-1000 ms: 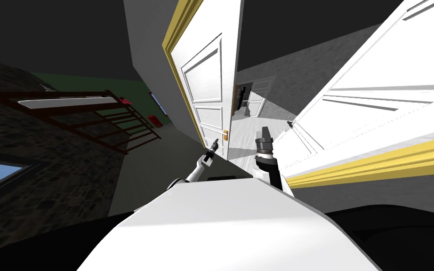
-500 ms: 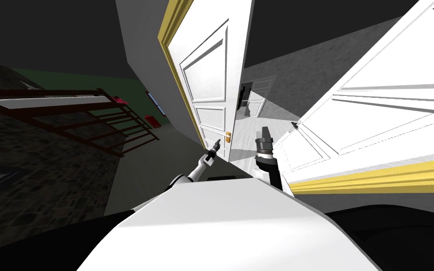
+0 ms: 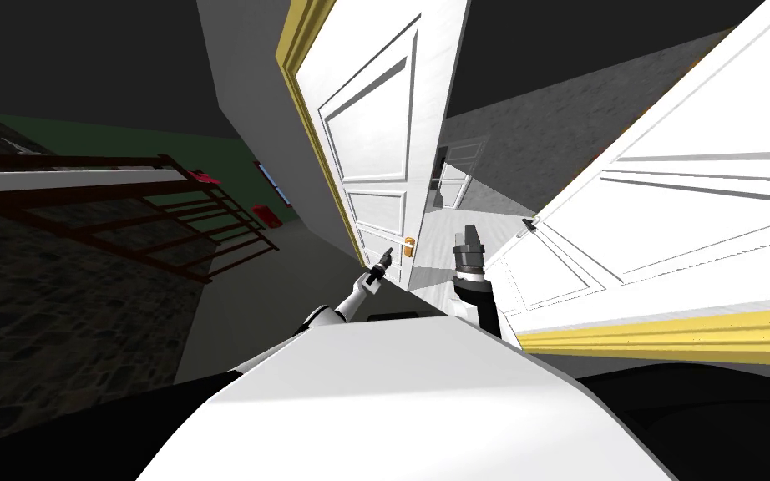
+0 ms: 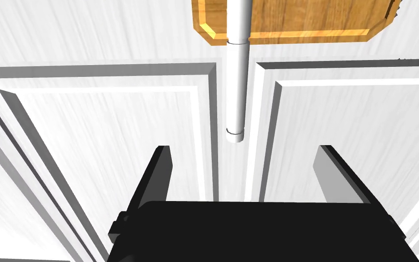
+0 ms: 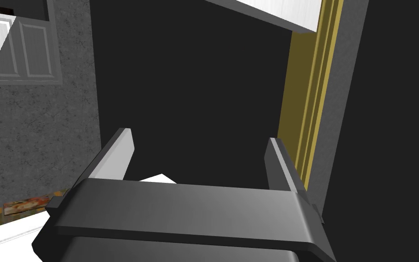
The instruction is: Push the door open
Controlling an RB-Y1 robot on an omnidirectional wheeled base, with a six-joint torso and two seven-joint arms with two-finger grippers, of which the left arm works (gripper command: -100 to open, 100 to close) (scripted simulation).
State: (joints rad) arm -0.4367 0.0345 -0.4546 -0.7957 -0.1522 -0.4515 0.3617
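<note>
Left end effector (image 4: 242, 152), fingers apart, points straight at the white panelled door (image 4: 104, 123), just beside its white bar handle (image 4: 236, 95).

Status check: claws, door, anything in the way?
Left claw open, facing the white door by its lever handle. Right claw open, raised in the gap. Door ajar. No obstruction seen.

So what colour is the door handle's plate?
The plate is orange-brown wood, yellow-edged; clearest in the left wrist view.
</note>
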